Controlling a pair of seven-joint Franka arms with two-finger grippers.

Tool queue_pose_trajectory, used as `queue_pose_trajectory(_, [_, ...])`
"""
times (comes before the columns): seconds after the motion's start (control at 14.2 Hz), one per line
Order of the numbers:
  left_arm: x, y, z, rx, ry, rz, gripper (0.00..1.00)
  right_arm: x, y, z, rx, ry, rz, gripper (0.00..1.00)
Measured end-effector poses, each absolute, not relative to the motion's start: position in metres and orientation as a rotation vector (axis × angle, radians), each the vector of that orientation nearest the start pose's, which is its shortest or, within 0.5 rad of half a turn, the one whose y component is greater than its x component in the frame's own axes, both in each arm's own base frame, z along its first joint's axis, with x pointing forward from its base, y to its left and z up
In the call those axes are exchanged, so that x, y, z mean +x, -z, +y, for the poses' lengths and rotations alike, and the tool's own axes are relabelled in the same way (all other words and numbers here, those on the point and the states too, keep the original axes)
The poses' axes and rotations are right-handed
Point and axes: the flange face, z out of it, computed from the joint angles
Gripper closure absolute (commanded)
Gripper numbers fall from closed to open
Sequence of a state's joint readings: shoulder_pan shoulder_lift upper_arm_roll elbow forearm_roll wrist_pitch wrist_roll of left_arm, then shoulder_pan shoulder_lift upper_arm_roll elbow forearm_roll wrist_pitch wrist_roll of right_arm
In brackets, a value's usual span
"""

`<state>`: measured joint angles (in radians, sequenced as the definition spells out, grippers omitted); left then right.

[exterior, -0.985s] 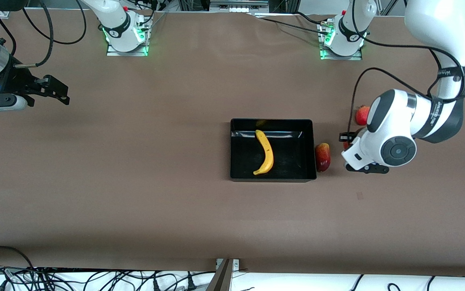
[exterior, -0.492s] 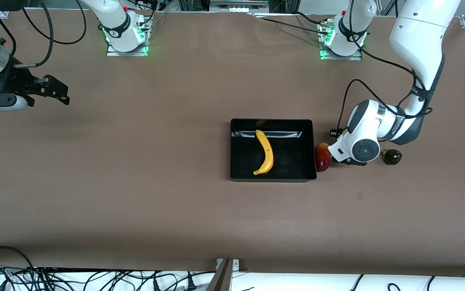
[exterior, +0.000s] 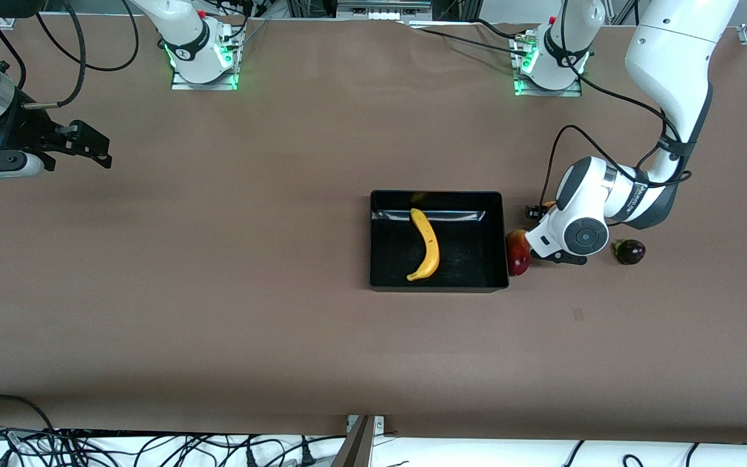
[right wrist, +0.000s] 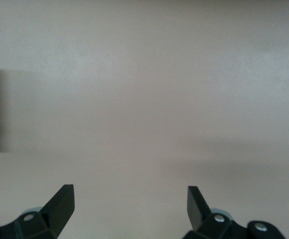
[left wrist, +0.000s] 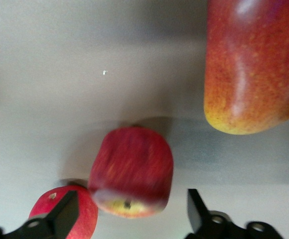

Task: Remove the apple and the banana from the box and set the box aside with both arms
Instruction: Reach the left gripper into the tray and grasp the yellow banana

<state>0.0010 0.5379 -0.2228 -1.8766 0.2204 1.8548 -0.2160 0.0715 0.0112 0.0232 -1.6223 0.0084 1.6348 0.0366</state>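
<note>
The black box (exterior: 470,250) sits mid-table with the yellow banana (exterior: 426,245) lying in it. The red-yellow mango (exterior: 518,252) lies against the box's wall toward the left arm's end. My left arm's wrist (exterior: 574,227) hangs low just beside the mango and hides its gripper in the front view. In the left wrist view my left gripper (left wrist: 130,198) is open, with the red-yellow apple (left wrist: 132,172) between its fingers, not gripped. A red pomegranate (left wrist: 87,219) lies by one finger, and the mango (left wrist: 254,64) is close by. My right gripper (exterior: 94,146) waits open over bare table.
A dark purple fruit (exterior: 629,251) lies on the table beside the left arm's wrist, toward the left arm's end. Black cables trail from both arms. The arm bases (exterior: 204,58) stand along the table's edge farthest from the front camera.
The left arm has lowered and swung toward the box, down among the fruits beside the mango, uncovering the dark purple fruit. The right arm has not moved.
</note>
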Motion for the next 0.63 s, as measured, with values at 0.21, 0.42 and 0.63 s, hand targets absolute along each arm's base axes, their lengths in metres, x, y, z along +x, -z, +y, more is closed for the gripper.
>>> queue_pose_trajectory(0.21, [0.577,-0.247,-0.125,-2.876,-0.671,0.209,0.0,0.56,-0.599,0.054,-3.132,0.001,-0.09,0.0])
queue_pose_trajectory(0.42, [0.601,-0.336,-0.192,-2.976,-0.447,0.276,0.0,0.56,-0.599,0.054,-3.132,0.001,-0.09,0.0])
queue_pose_trajectory(0.63, [0.609,-0.368,-0.264,-3.134,-0.25,0.282,0.0,0.56,-0.599,0.054,-3.132,0.001,-0.09,0.0])
